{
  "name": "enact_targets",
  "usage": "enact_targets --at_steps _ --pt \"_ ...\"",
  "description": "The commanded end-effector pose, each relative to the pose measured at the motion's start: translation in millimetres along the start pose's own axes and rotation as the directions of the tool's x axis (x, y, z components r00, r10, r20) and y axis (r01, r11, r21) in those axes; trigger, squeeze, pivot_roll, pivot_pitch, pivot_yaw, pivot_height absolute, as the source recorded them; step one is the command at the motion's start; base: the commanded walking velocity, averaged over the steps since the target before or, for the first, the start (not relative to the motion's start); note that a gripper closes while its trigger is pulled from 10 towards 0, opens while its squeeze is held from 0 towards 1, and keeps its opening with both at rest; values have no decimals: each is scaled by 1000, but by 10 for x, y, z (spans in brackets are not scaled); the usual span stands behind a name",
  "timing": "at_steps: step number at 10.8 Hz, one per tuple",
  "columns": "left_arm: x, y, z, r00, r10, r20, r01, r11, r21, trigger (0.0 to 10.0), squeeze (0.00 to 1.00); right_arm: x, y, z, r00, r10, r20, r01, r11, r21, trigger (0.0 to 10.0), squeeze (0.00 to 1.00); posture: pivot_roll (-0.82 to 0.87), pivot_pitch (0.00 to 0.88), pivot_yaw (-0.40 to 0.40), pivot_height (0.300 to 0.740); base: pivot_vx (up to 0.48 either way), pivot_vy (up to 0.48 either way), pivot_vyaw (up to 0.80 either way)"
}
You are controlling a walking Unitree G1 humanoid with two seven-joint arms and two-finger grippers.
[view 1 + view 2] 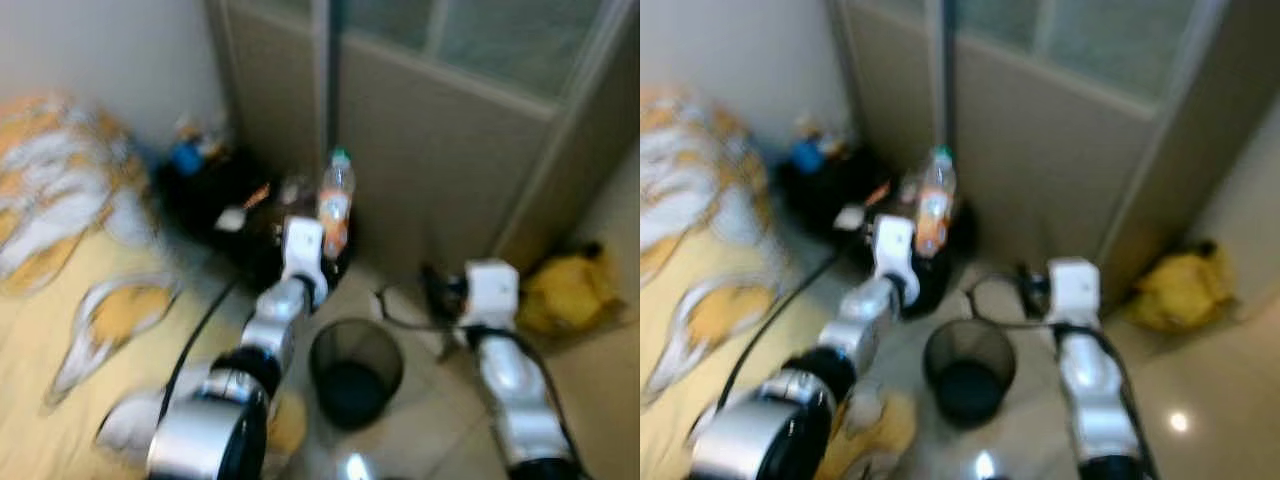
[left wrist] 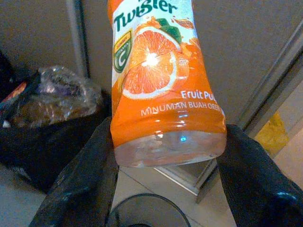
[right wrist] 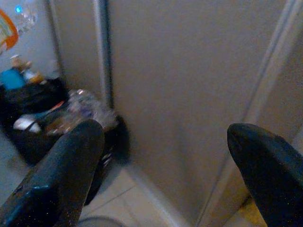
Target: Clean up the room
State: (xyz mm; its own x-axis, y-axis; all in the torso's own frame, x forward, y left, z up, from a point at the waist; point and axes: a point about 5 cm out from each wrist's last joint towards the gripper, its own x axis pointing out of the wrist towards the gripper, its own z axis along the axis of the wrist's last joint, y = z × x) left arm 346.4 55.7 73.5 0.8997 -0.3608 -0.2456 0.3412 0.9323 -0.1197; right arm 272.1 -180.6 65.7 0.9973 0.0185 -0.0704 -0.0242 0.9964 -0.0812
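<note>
Grey partition wall w/ frosted panes (image 1: pixel 450 150) fills the back; pale tiled floor (image 1: pixel 420 430) below it, both eye views blurred. Bed w/ yellow, orange & white bedding (image 1: pixel 60 250) runs along the robot's left side. Black bag of rubbish (image 1: pixel 215 215) sits in the corner by the wall, crinkled plastic wrap on top, w/ a small blue item (image 1: pixel 186 157) behind it, too blurred to tell what. Yellow bag (image 1: pixel 570 290) lies on the floor at the right, against the partition. Black mesh bin (image 1: pixel 355 370) stands on the floor between the 2 arms, near the robot.

Left arm reaches fwd; left end effector (image 2: pixel 165 156) has its 2 black fingers (image 2: pixel 87 184) closed partway, pressed on either side of an orange drink bottle (image 2: pixel 161 75). Bottle is held up in the air, roughly upright w/ green cap on top in the eye views, up over the far edge of the bin & in front of the black bag. Label shows an orange slice & "Twister"; lower part is clear, looks empty there.

Right arm is out fwd too, to the right of the bin. Right end effector (image 3: pixel 165 165) has fingers spread wide apart, nothing between them, pointing at the partition wall. Black cable (image 1: pixel 195 340) hangs along the left arm
</note>
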Motion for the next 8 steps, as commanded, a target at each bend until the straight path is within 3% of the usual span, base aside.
enact_targets --at_steps 1,2,4,5,8 --pt "7 109 11 998 48 -32 -46 998 41 10000 0 -38 95 -1 1000 25 -5 -25 1000 18 10000 71 -151 0 31 740 0 0 -731" --pt "25 65 -22 996 34 -80 -33 999 19 10000 0 -121 116 -53 999 30 -23 -29 999 21 10000 75 -161 0 32 740 0 0 -731" --pt "41 -121 -114 989 -9 -148 16 999 47 10000 0 -368 142 -126 998 26 -59 -25 999 32 10000 75 -227 32 42 740 0 0 -741" --pt "17 -165 -215 982 2 -191 16 996 90 10000 0 -566 161 -145 997 27 -76 -24 999 34 10000 47 -290 95 41 740 0 0 0" --pt "-125 -38 -542 943 124 -310 -69 981 181 10000 0 -1316 366 -142 981 69 -182 -57 996 74 10000 35 -442 269 45 740 0 0 0"
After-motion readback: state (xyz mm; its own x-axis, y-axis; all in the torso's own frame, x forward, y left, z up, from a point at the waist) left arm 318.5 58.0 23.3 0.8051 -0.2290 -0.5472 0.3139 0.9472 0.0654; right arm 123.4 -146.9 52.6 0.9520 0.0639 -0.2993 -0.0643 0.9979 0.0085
